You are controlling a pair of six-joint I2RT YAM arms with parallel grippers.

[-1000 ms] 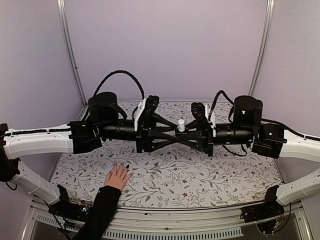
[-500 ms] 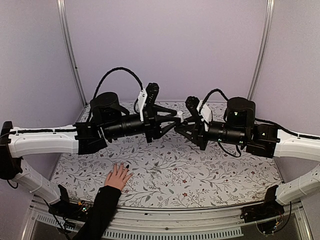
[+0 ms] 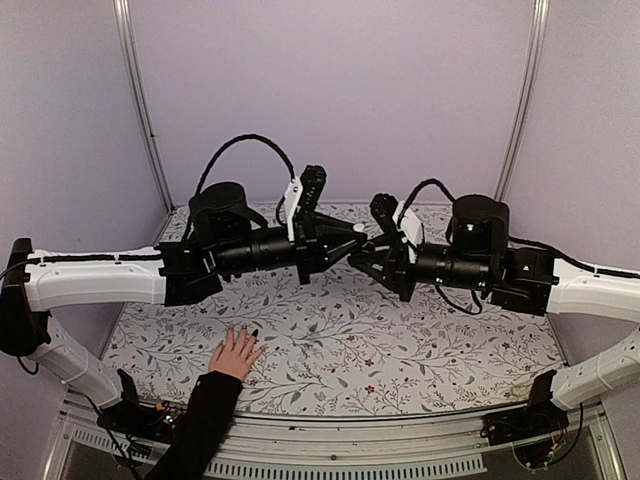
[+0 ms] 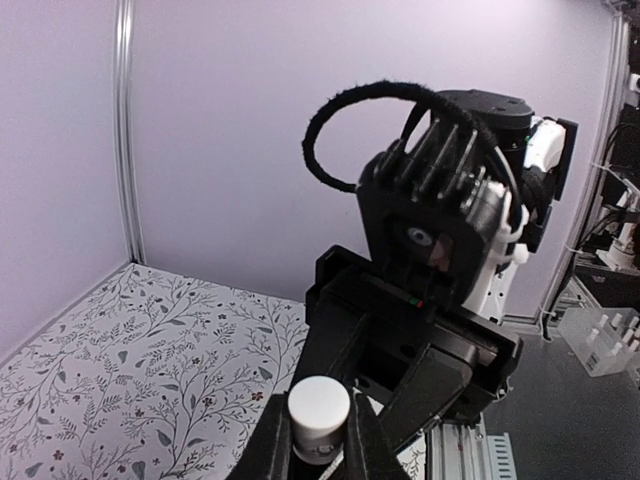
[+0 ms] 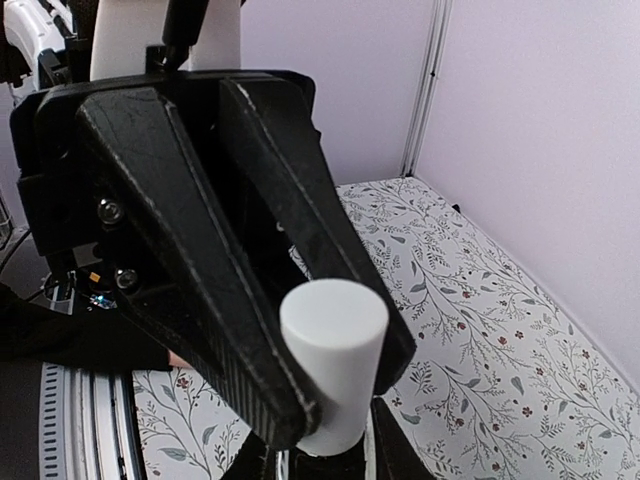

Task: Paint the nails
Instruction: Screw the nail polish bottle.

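Table (image 3: 400, 350), floral-print cover; human hand (image 3: 236, 354), black sleeve (image 3: 200, 412), lying flat on near-left part.

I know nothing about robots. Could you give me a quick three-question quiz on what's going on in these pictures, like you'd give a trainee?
1. True or false: the human hand lies flat on the table, with neither arm touching it.
2. What are the left arm's jaws closed on? A) a paintbrush B) the white cap C) a cloth
3. Fill in: the right arm's jaws grip the small dark ___ under that cap.

Key: 1 true; 2 B; 3 bottle.
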